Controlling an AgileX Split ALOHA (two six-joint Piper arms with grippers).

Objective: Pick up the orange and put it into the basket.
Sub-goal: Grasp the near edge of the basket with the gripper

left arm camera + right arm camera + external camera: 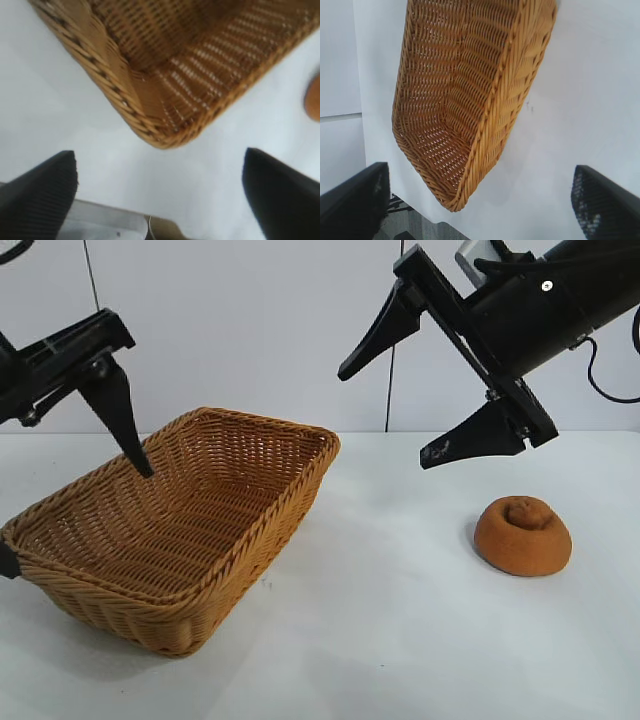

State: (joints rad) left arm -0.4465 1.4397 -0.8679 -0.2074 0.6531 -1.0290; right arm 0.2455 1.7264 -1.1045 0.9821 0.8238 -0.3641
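Observation:
The orange, a brownish squashed lump with a dimple on top, lies on the white table at the right. In the left wrist view only a sliver of the orange shows. The wicker basket stands at the left, empty inside; it also shows as the basket and the basket. My right gripper hangs open in the air, above and to the left of the orange, with nothing between its fingers. My left gripper is open at the basket's left end, one finger over its back rim.
The white table spreads between the basket and the orange and in front of both. A white wall stands behind. The table's edge runs close to the basket's near end, with dark floor beyond.

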